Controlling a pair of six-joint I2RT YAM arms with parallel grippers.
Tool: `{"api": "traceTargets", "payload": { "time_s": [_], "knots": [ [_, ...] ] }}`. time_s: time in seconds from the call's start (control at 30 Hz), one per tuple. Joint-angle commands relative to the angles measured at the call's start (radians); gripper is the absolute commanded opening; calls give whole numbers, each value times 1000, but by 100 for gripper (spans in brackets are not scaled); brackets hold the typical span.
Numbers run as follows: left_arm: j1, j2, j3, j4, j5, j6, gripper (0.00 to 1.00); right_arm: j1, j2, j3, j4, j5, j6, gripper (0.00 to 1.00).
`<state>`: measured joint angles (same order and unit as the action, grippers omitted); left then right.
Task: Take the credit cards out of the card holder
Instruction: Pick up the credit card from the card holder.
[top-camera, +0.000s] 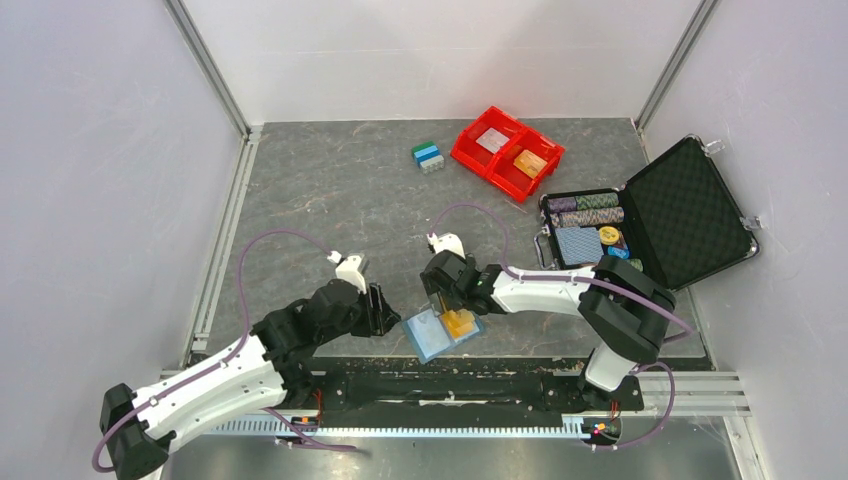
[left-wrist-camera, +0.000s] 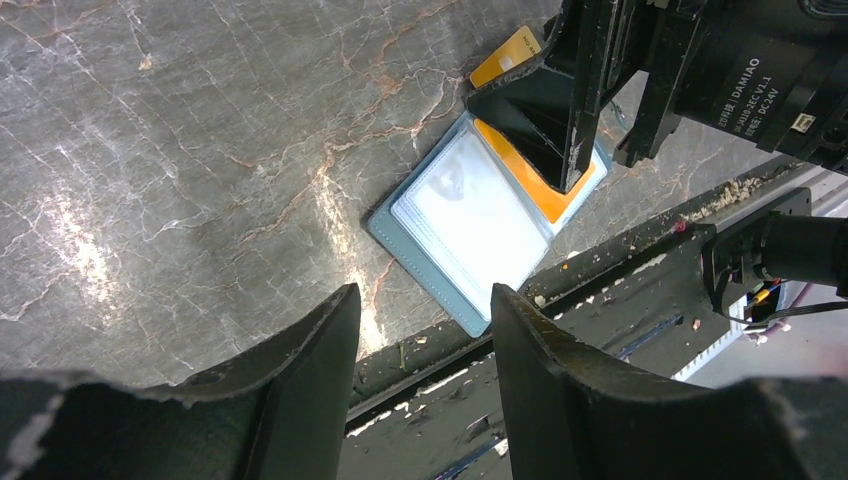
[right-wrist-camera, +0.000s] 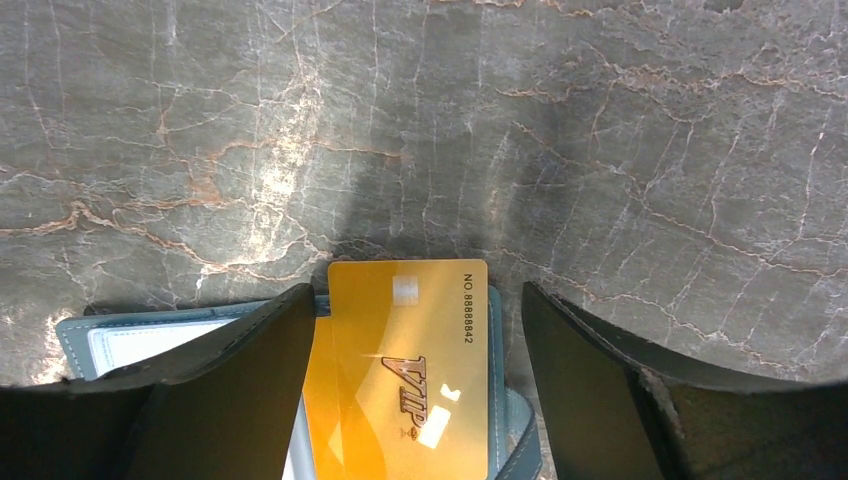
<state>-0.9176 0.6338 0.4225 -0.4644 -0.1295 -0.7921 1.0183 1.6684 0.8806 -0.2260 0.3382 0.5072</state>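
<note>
The light-blue card holder (top-camera: 430, 340) lies spread flat at the table's near edge. Its left panel is a clear, whitish pocket with no card seen in it. An orange credit card (right-wrist-camera: 405, 370) marked VIP lies on the right panel and sticks out past the holder's far edge. My right gripper (right-wrist-camera: 415, 300) is open, fingers down on either side of the orange card, one over the holder (right-wrist-camera: 140, 330). In the top view the right gripper (top-camera: 445, 305) stands over the orange card (top-camera: 459, 322). My left gripper (left-wrist-camera: 425, 300) is open and empty, just left of the holder (left-wrist-camera: 400, 240), also seen from above (top-camera: 385, 312).
A red two-compartment bin (top-camera: 470, 140) with small items sits at the back. An open black case (top-camera: 690, 205) with poker chips and a blue patterned deck stands at the right. A small blue-green block (top-camera: 428, 156) lies near the bin. The black rail (top-camera: 450, 375) runs along the near edge.
</note>
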Motion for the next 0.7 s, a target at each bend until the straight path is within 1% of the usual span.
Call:
{"api": "traceTargets", "payload": {
  "time_s": [0.0, 0.23, 0.43, 0.67],
  "knots": [
    [2, -17, -7, 18, -25, -25, 58, 8, 27, 21, 5, 29, 13, 76],
    [2, -25, -7, 8, -27, -34, 58, 8, 23, 25, 9, 41, -9, 64],
    [2, 1, 17, -13, -21, -48, 58, 7, -4, 26, 5, 65, -58, 59],
    [5, 97, 68, -15, 13, -77, 59, 5, -46, -10, 61, 38, -127, 53]
  ]
}}
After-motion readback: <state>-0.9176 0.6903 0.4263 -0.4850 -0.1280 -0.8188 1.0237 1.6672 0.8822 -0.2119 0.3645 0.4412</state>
